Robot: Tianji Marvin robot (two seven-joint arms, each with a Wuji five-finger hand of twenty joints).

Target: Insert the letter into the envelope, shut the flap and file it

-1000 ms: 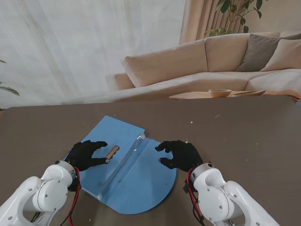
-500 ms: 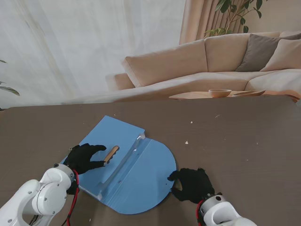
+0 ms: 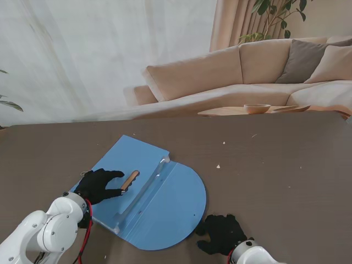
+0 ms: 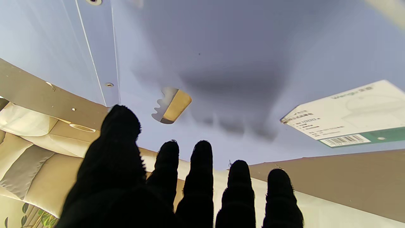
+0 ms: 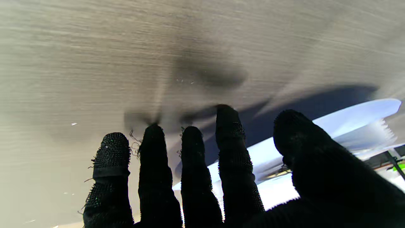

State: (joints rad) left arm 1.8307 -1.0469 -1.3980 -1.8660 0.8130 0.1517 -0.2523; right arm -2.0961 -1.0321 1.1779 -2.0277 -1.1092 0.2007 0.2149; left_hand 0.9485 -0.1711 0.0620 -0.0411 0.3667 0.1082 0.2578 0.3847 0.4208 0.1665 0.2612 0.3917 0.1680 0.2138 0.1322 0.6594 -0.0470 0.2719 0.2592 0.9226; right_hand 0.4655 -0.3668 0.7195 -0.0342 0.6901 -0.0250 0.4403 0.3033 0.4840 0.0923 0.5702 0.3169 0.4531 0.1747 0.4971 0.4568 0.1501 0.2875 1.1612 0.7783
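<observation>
The blue envelope (image 3: pixel 148 192) is lying flap-open near the surface's (image 3: pixel 275 159) near edge. The left hand (image 3: pixel 98 184), fingers spread, is hovering over it; the right hand (image 3: pixel 221 234), fingers apart and empty, is hovering beside the flap's (image 3: pixel 173 212) rim.

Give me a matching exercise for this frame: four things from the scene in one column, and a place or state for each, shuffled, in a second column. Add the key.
Things
1. left hand
2. right hand
3. envelope flap
4. small tan strip

Places or states
A. rounded, lying open and flat on the table
B. off the envelope, over bare table by the flap's near right edge
C. on the envelope body, just right of the left fingertips
D. hovering above the envelope body, fingers spread, holding nothing

Pairs: 1-D, 2-B, 3-A, 4-C
</observation>
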